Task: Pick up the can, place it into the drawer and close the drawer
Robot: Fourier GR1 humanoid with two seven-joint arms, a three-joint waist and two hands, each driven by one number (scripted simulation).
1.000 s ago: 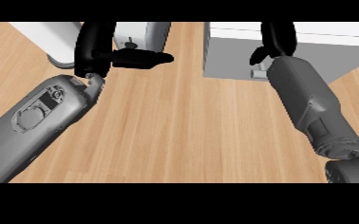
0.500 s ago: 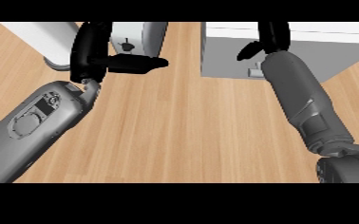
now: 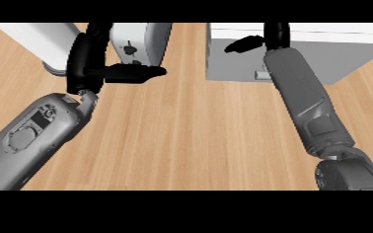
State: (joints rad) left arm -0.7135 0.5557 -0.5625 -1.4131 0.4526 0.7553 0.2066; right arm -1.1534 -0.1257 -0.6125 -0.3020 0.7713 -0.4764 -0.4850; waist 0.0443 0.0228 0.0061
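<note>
The wooden floor (image 3: 189,128) is filling most of the view. A grey drawer unit (image 3: 233,54) is sitting at its far right, with the right robot hand (image 3: 251,42) reaching over it; whether those fingers are apart, I cannot tell. The left robot hand (image 3: 131,73) is resting with its fingers apart near a grey appliance (image 3: 138,42). No can is showing, so progress is staying unclear.
</note>
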